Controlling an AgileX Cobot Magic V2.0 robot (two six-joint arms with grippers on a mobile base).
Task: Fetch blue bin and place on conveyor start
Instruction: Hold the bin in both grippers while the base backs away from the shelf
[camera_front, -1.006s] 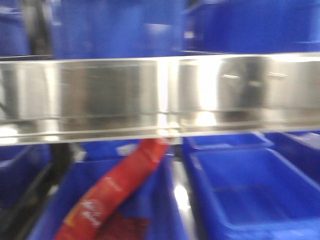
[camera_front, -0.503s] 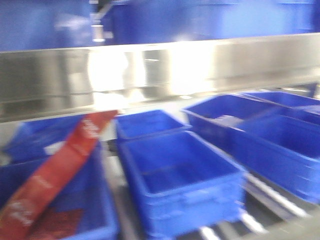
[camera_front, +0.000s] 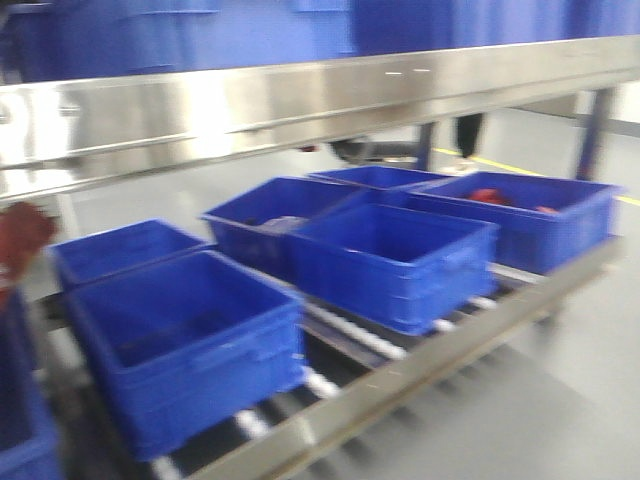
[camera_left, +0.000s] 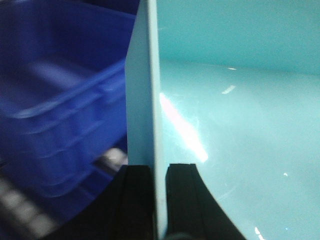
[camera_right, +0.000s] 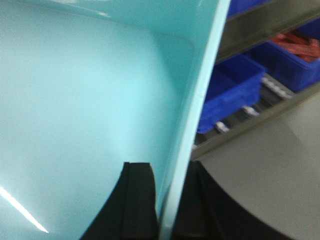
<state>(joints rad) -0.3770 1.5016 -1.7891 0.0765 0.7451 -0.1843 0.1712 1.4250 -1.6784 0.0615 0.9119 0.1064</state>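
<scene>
The pale blue bin is gripped from both sides: the left pincer is clamped over one thin wall and the right pincer over another, each with one finger inside and one outside. Close by stands a rack, where dark blue crates sit side by side on a roller shelf under a shiny steel rail. Beyond the shelf's front edge, bare grey floor lies open.
</scene>
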